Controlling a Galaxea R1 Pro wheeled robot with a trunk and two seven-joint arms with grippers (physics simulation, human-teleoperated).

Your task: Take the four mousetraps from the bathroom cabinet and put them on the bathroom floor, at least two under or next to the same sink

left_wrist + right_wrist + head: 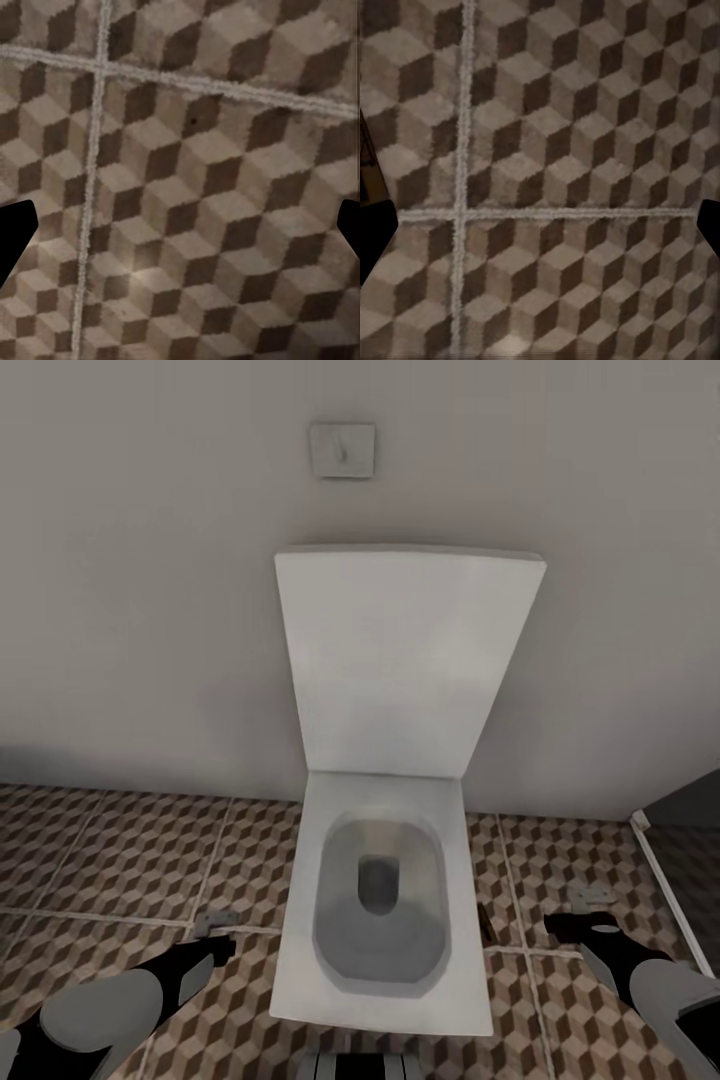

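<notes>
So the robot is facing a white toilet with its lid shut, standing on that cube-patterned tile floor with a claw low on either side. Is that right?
Not quite: the toilet has its lid raised against the wall, and the head view shows the open bowl. The rest holds: it stands on the cube-patterned tile floor, with the left claw and right claw low on either side.

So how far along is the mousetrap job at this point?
Done: nothing that can be confirmed. A dark sliver on the bathroom floor beside the toilet is too small to identify. In hand: nothing; the left end effector and right end effector are open and empty over the tiles. Left: fetching and placing the traps.
</notes>
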